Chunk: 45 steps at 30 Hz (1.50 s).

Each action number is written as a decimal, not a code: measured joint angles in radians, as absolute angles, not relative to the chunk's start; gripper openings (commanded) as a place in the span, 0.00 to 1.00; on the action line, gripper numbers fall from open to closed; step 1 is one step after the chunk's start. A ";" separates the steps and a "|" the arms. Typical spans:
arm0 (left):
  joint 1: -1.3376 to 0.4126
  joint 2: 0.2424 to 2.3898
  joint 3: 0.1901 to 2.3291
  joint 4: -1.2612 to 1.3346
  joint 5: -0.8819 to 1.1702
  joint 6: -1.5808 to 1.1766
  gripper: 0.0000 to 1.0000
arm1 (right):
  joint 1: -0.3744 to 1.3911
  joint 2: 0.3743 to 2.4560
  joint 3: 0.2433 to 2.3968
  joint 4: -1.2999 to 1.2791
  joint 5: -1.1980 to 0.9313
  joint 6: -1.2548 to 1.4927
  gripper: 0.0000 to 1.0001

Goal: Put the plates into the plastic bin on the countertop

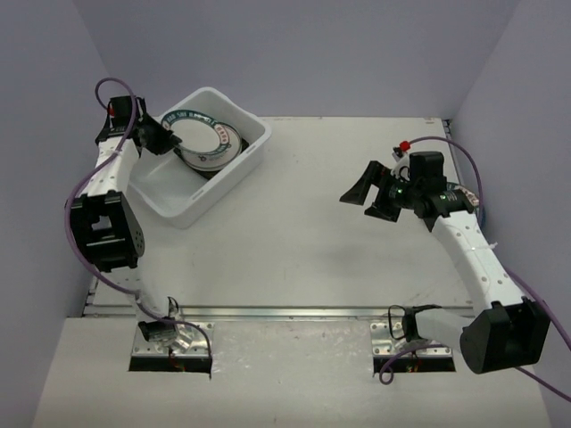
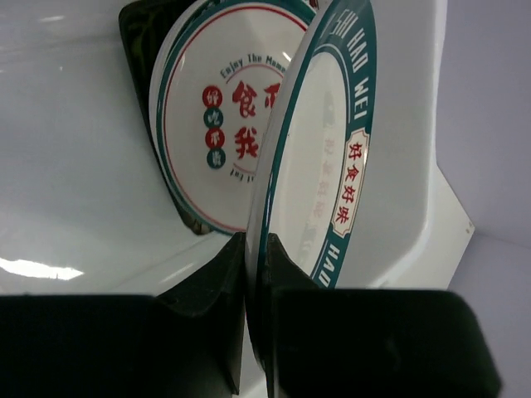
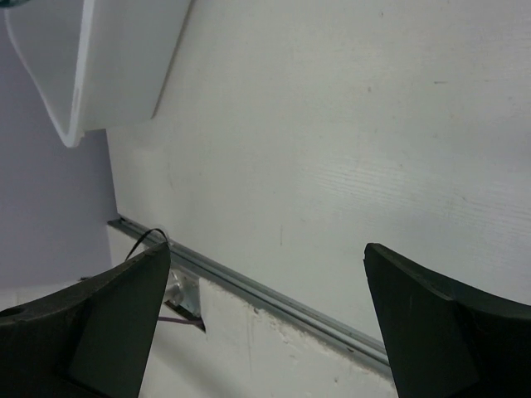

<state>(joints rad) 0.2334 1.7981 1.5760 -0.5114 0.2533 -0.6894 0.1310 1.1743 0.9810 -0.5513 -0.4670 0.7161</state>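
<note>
The white plastic bin [image 1: 234, 166] stands at the back left of the countertop [image 1: 312, 232]. My left gripper [image 1: 165, 135] reaches into the bin and is shut on the rim of a teal-ringed plate [image 2: 319, 149], held on edge. A second round plate with red characters [image 2: 224, 116] lies behind it in the bin, over a black square plate [image 2: 137, 33]. The held plate also shows in the top view [image 1: 198, 134]. My right gripper [image 1: 370, 198] is open and empty above the countertop at the right. The bin's corner shows in the right wrist view [image 3: 91, 66].
A metal rail [image 1: 294, 312] runs along the countertop's near edge; it also shows in the right wrist view [image 3: 274, 294]. Purple cables loop by both arm bases. Grey walls close the back and sides.
</note>
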 measured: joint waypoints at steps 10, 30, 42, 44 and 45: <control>0.204 2.105 1.908 -0.632 0.255 -0.725 1.00 | 0.131 1.111 0.939 -0.601 -0.456 0.700 0.99; 0.102 1.972 1.764 -0.773 0.152 -0.551 1.00 | 0.131 1.129 1.061 -0.766 -0.323 0.601 0.99; -0.400 1.678 1.689 -0.541 0.306 -0.528 1.00 | 0.131 0.931 1.204 -0.875 -0.119 0.668 0.99; -0.483 1.686 1.599 -0.445 0.346 -0.572 1.00 | 0.131 0.865 1.242 -0.879 -0.091 0.688 0.99; -0.520 1.718 1.569 -0.397 0.365 -0.601 1.00 | 0.131 0.831 1.262 -0.888 -0.079 0.703 0.99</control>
<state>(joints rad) -0.5198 1.7179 1.5695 -0.3971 0.3649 -0.6008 0.1313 0.8309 1.2624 -0.8876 -0.0790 0.7028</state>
